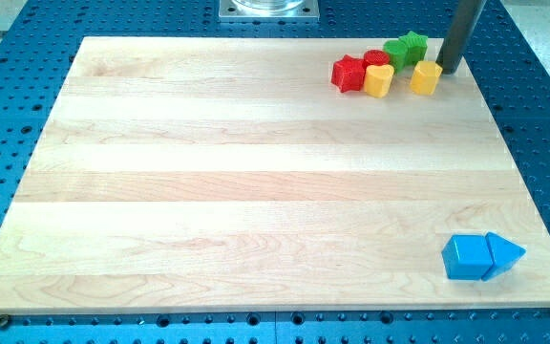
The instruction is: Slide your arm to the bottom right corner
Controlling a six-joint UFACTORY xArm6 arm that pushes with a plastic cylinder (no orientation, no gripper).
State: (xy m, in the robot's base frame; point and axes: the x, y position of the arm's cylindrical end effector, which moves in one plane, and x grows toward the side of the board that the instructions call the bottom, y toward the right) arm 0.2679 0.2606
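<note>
Moving at the view's top right, my tip [449,70] touches the yellow block [426,77]. We have no fingers. The table's [256,191] bottom right corner holds the blue cube [466,258] and blue triangular block [506,253].

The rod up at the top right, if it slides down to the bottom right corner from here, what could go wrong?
1. My tip sits just right of the yellow block; a sloppy start could knock it into the green block.
2. The blue cube and blue triangular block sit together near the bottom right corner; my tip could shove them off the wooden board.
</note>
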